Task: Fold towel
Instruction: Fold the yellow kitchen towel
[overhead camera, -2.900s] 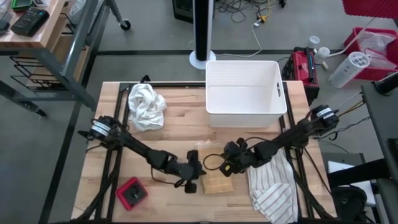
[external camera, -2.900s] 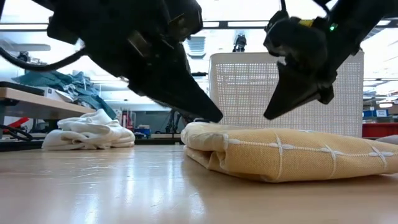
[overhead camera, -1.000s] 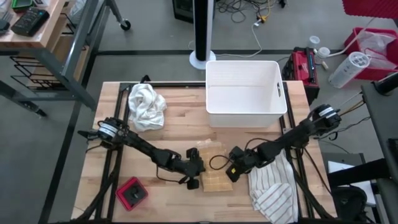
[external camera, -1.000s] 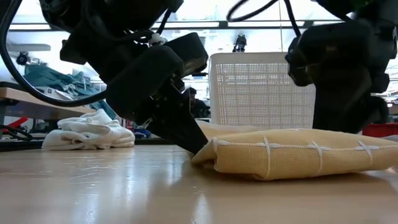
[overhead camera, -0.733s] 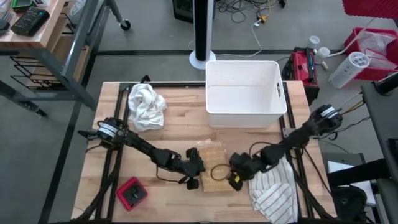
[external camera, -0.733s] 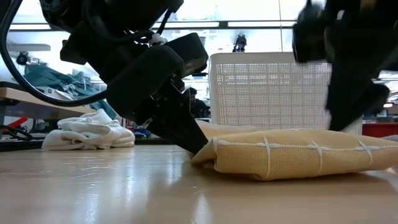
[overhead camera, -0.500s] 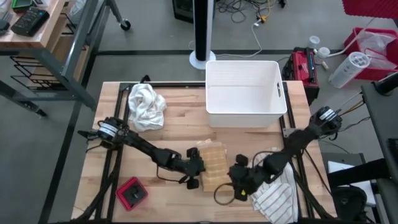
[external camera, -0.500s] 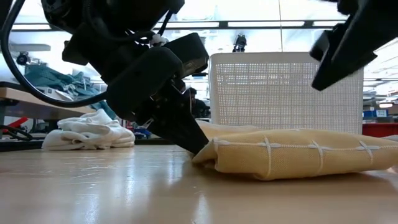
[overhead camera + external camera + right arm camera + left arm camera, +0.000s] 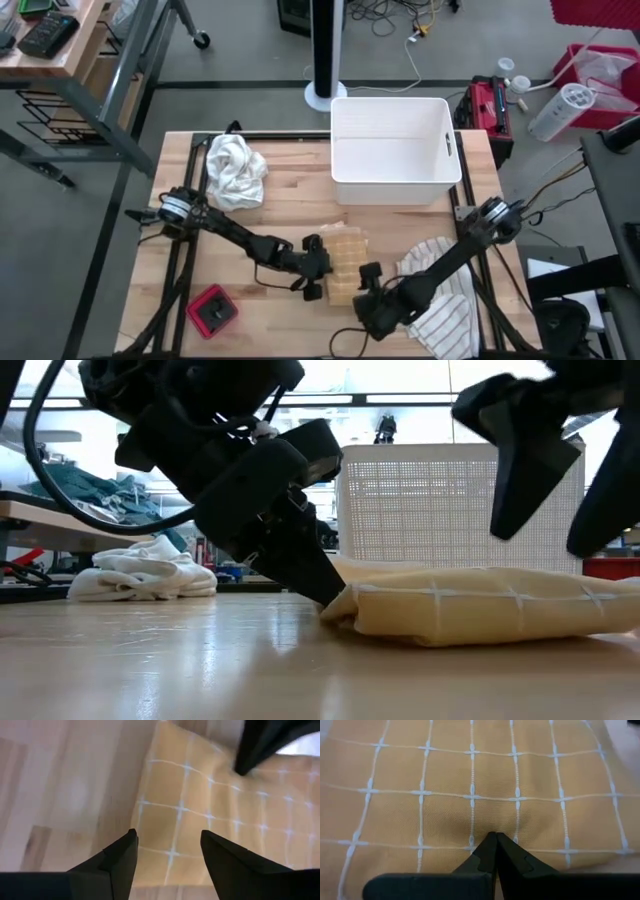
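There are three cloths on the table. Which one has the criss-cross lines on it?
The yellow towel in the middle, between the two grippers, has a white grid. The white cloth is plain and crumpled; the striped cloth has only stripes.

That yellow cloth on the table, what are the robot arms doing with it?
They are folding it. The yellow towel lies folded up on the wooden table. The left gripper is shut and presses against the towel's edge. The right gripper is open and hangs over the table near the towel's front edge, not holding anything. A white cloth and a striped cloth lie off to the sides, and a white basket sits at the back.
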Tool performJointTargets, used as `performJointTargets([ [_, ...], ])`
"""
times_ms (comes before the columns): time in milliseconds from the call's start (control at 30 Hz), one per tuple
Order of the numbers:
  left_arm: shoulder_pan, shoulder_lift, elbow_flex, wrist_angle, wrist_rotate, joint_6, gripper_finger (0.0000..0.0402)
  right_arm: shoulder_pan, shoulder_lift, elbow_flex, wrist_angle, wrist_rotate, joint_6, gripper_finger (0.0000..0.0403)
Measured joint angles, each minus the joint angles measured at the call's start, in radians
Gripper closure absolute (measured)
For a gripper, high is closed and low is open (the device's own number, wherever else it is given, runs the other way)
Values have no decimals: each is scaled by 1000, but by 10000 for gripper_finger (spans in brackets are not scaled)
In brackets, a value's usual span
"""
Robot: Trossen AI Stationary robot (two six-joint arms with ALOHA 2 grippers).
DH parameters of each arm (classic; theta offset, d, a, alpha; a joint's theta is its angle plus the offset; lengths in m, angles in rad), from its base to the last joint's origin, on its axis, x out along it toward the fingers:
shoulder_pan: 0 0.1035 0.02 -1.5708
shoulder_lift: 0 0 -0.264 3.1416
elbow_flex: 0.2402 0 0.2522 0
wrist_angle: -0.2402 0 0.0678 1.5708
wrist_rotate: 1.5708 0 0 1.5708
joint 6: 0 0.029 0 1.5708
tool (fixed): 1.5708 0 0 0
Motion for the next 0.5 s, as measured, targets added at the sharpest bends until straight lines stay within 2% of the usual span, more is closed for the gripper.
performJointTargets([
  [167,7,0,0,15,8,-12,402,1,75,67,5,-25,-27,190],
  [333,6,0,0,19,58,-32,402,-21,162,106,-39,-10,24,199],
  [500,5,0,0,21,100,-34,402,-50,206,128,-75,-3,51,228],
])
